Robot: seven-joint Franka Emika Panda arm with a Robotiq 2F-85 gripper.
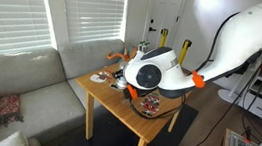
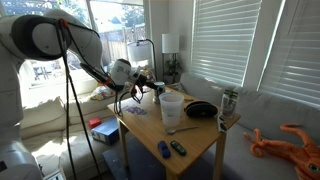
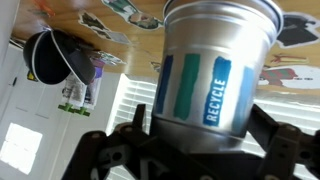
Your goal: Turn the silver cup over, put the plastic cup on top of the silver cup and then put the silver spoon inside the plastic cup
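The plastic cup (image 2: 171,107) stands near the middle of the wooden table (image 2: 195,145). In the wrist view, which is upside down with the tabletop at the top, the silver cup (image 3: 212,70) fills the centre and shows blue and green stripes and the word RECYCLE. My gripper (image 3: 200,135) is open, with one black finger (image 3: 135,135) on each side of the cup. A shiny grey band (image 3: 190,142) runs round the cup's wide end. The silver spoon (image 2: 183,128) lies on the table beside the plastic cup. My gripper (image 2: 153,90) reaches in level with the silver cup's upper part.
A dark case (image 2: 201,110) and a shiny can (image 2: 230,103) stand behind the cup. Small blue and green items (image 2: 170,149) lie near the table's front edge. A grey sofa (image 1: 29,81) with an orange octopus toy (image 2: 290,140) borders the table. A round sticker (image 1: 148,105) sits on a corner.
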